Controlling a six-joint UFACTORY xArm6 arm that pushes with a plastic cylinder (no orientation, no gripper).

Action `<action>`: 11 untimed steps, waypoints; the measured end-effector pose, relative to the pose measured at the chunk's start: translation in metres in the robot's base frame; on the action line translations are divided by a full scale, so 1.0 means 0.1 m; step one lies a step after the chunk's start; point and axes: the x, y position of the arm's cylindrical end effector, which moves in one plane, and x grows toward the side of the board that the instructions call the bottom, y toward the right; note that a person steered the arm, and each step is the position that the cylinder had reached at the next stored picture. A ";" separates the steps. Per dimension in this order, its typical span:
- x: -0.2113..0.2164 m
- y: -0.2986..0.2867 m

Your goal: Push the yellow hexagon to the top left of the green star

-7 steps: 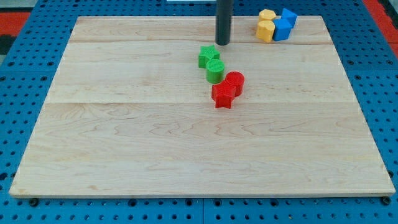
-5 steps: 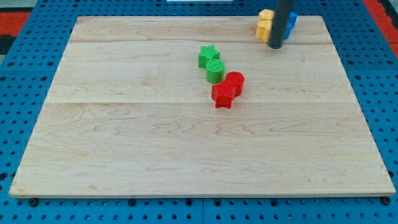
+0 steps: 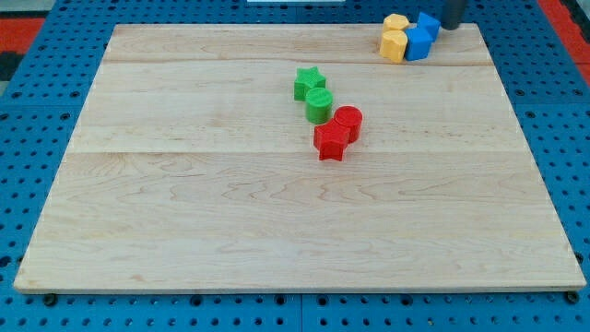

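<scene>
Rod's tip (image 3: pixel 453 27) at the board's (image 3: pixel 184 231) top right corner, just right of the blue blocks (image 3: pixel 421 37). No pincer on this rig. Yellow hexagon (image 3: pixel 394 44) near top right edge, touching another yellow block (image 3: pixel 396 23). Green star (image 3: pixel 309 83) above centre, well apart, beside green cylinder (image 3: pixel 319 105) and red blocks (image 3: pixel 338 133).

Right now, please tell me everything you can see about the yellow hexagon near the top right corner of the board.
The yellow hexagon is a small, solid-looking block with a flat top and a plain matte surface, lying flat on the wooden board near the view's top right. Another yellow block sits just below it in the view, touching or nearly so, and a blue block presses against its right side. My tip stands to the right of this cluster, not touching the hexagon. The green star lies far off to the lower left.
</scene>
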 end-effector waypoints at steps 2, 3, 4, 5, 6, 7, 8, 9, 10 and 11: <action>0.04 -1.69; 0.05 -2.62; 0.13 -3.43; 0.33 -3.86; 0.20 -3.64; 0.10 -3.04; 0.11 -2.33; 0.16 -2.12; 0.33 -2.35; 0.48 -2.97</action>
